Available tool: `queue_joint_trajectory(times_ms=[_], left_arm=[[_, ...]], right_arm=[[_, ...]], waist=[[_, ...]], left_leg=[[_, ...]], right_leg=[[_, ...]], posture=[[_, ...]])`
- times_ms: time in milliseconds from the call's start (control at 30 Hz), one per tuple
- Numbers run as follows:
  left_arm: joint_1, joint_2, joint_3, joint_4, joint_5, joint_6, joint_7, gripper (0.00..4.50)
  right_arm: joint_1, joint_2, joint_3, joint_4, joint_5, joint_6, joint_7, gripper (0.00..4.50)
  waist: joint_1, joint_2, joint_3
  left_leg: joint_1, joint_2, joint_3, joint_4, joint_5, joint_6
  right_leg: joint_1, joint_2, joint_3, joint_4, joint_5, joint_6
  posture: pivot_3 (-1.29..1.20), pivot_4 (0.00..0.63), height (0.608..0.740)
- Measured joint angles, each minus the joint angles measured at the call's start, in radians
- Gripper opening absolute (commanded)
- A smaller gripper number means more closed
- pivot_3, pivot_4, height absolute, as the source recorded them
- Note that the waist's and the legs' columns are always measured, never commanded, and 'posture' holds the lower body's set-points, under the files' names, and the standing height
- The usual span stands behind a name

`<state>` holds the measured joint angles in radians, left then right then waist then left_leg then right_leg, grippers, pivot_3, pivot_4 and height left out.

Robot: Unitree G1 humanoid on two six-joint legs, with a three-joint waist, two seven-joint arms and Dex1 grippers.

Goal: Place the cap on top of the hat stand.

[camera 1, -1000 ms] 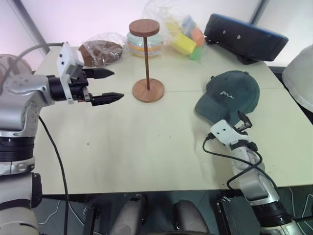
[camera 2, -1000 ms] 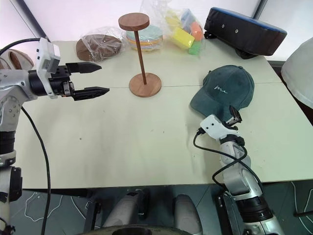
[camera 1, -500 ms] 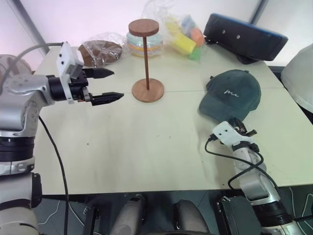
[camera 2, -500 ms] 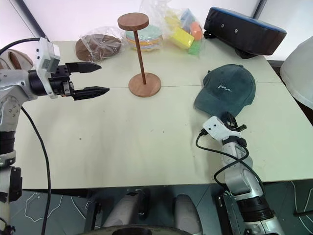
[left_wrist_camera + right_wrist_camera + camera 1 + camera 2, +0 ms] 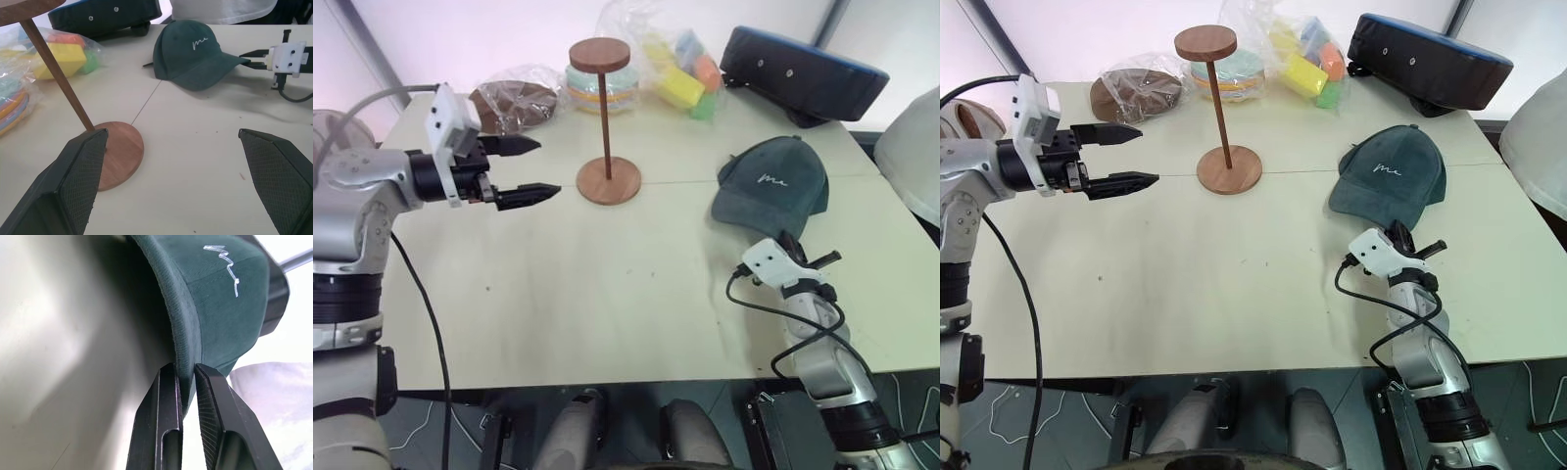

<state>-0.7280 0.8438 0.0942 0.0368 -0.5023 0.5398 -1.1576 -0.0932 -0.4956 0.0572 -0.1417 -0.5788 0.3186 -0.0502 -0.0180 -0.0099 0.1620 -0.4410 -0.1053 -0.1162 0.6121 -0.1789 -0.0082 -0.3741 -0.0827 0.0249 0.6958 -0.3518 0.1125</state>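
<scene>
The dark green cap (image 5: 771, 186) lies on the right side of the table, its white script facing me. My right gripper (image 5: 790, 241) is shut on the near edge of the cap's brim (image 5: 188, 345), which sits pinched between the two black fingers (image 5: 161, 411). The brim end is raised slightly off the table. The hat stand (image 5: 607, 127) stands upright at the middle back, its round top disc bare. My left gripper (image 5: 536, 169) hangs open in the air left of the stand's base (image 5: 117, 152), holding nothing.
Along the table's back edge are a brown disc in clear plastic (image 5: 514, 101), a stack of coloured plates (image 5: 602, 88), a bag of coloured blocks (image 5: 680, 73) and a dark blue case (image 5: 803, 73). A white object (image 5: 915, 157) sits off the right edge.
My right gripper has gone from open to shut on the cap's brim. The cap has shifted and tipped up a little. The left arm has not moved.
</scene>
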Motion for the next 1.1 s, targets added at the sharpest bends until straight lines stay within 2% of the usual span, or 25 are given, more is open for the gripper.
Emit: queue_joint_trajectory(times_ms=[233,633,1100], left_arm=[[0.000,-0.004,0.000,0.001,-0.002,0.000,0.006,4.50],[0.000,-0.047,0.001,0.064,0.000,-0.021,0.036,4.50],[0.001,-0.050,0.001,0.070,0.000,-0.025,0.047,4.50]], right_arm=[[-0.048,-0.004,-0.046,-0.080,-0.008,-0.116,-0.058,0.51],[-0.240,0.007,-0.086,-0.179,-0.007,-0.118,-0.023,0.51],[-0.195,0.028,-0.108,-0.209,0.014,-0.072,0.057,0.51]], waist=[[0.001,0.000,0.000],[0.001,0.000,0.000],[0.000,0.000,0.000]], left_leg=[[0.000,0.000,0.000,0.000,0.001,-0.001],[0.000,0.000,0.000,0.000,0.002,-0.003],[0.000,0.000,0.000,0.000,0.002,-0.003]], right_leg=[[0.000,0.000,0.000,0.000,0.000,0.000],[0.000,0.000,0.000,0.001,0.000,0.000],[-0.001,0.000,0.000,0.001,0.000,0.000]], posture=[[0.00,0.150,0.740],[0.00,0.150,0.740],[0.00,0.150,0.740]])
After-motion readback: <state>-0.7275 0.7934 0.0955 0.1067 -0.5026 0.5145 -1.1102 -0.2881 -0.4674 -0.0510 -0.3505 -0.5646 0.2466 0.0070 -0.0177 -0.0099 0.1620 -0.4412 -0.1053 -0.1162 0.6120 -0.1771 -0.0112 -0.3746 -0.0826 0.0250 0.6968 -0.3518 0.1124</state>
